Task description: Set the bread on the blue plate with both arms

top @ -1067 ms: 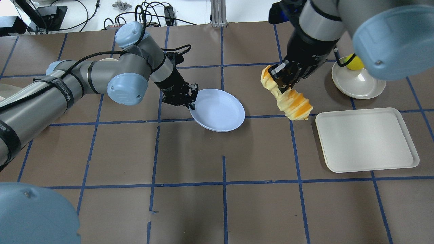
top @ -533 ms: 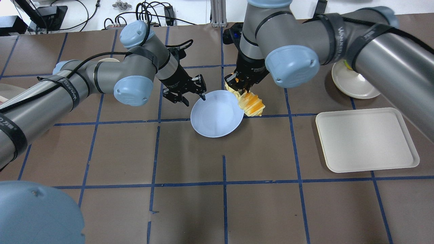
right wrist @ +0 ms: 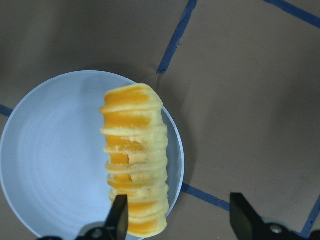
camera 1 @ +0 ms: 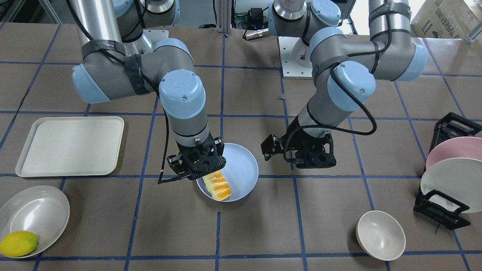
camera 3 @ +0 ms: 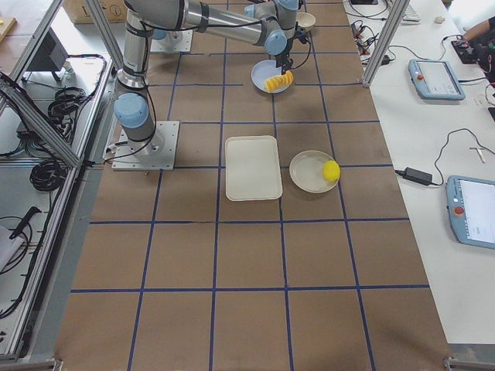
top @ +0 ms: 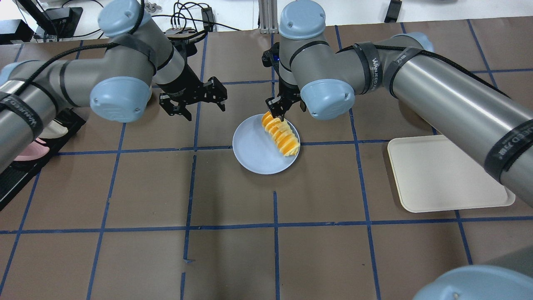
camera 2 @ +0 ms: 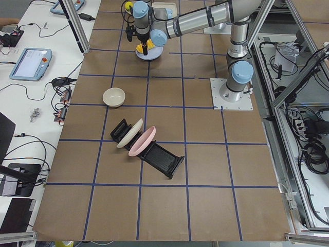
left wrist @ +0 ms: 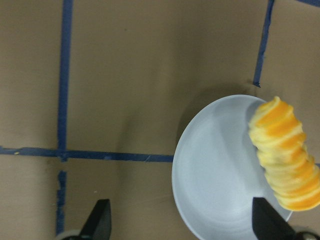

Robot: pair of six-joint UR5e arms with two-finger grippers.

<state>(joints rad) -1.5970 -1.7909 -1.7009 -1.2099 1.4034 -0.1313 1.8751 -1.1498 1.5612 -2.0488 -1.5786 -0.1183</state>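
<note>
The bread (top: 281,136) lies on the right part of the blue plate (top: 253,151), which rests flat on the table. My right gripper (top: 278,111) is open just above the bread's far end; in the right wrist view its fingers (right wrist: 120,220) stand wide apart with the bread (right wrist: 135,155) on the plate (right wrist: 55,155) below. My left gripper (top: 195,107) is open and empty, left of the plate and clear of it. The left wrist view shows the plate (left wrist: 215,165) and the bread (left wrist: 285,165). The front view shows the bread (camera 1: 216,186), the plate (camera 1: 243,165), the right gripper (camera 1: 197,165) and the left gripper (camera 1: 297,152).
A white tray (top: 445,175) lies to the right of the plate. A white plate (camera 1: 34,214) holds a lemon (camera 1: 19,243). A small bowl (camera 1: 380,235) and a dish rack (camera 1: 440,214) with a pink and a white plate stand on my left side.
My right arm carried the bread left over the plate and let it go there. My left gripper let go of the tilted plate's rim and drew back left; the plate now lies flat.
</note>
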